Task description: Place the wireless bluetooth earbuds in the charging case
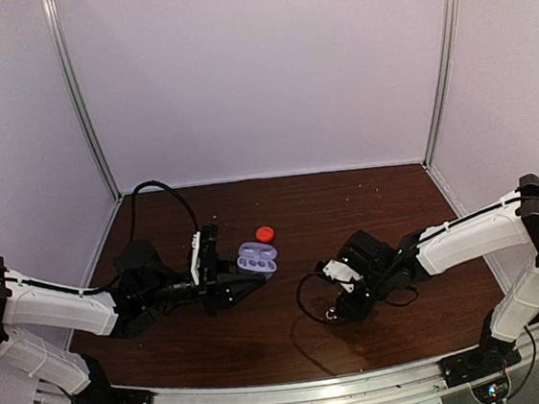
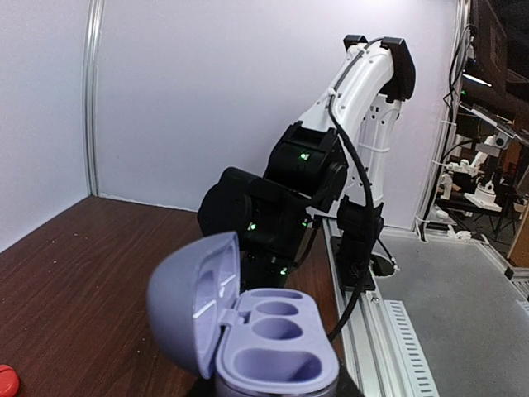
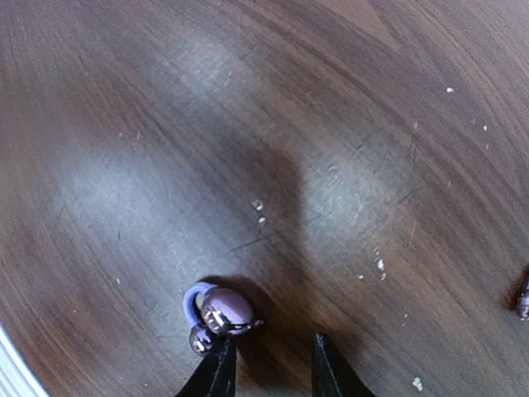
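Observation:
The charging case (image 1: 257, 258) is lavender, and its lid stands open over empty wells (image 2: 277, 331). My left gripper (image 1: 244, 282) is shut on its base and holds it above the table; the fingers are hidden in the left wrist view. A small purple earbud (image 3: 219, 310) with a curved hook lies on the table. My right gripper (image 3: 269, 351) hangs low over it, open. The earbud lies just past the left fingertip (image 3: 221, 354) and nothing is between the jaws. A second earbud (image 3: 523, 299) shows at the right edge of the right wrist view.
A small red round piece (image 1: 265, 232) lies on the dark wooden table (image 1: 375, 200) behind the case; it also shows in the left wrist view as a red piece (image 2: 4, 380). White walls close in the back and sides. A metal rail (image 1: 299, 392) runs along the near edge.

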Tool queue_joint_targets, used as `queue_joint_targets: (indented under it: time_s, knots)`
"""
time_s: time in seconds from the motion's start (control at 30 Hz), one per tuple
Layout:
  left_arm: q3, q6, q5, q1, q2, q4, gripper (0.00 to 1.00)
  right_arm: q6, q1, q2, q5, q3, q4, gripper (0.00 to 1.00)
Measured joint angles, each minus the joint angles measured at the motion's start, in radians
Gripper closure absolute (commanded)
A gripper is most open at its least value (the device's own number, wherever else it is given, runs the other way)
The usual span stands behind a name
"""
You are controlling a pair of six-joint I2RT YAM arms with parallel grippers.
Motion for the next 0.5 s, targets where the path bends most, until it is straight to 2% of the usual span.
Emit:
queue_joint_targets:
  time_s: [0.27, 0.5]
  knots:
    - [0.000, 0.006, -0.009, 0.000, -0.002, -0.009, 1.00, -0.036, -0.019, 0.045, 0.018, 0.063, -0.008, 0.64]
    - [0.000, 0.011, -0.025, 0.000, -0.008, -0.018, 1.00, -0.049, -0.016, -0.005, 0.019, 0.087, -0.041, 0.62]
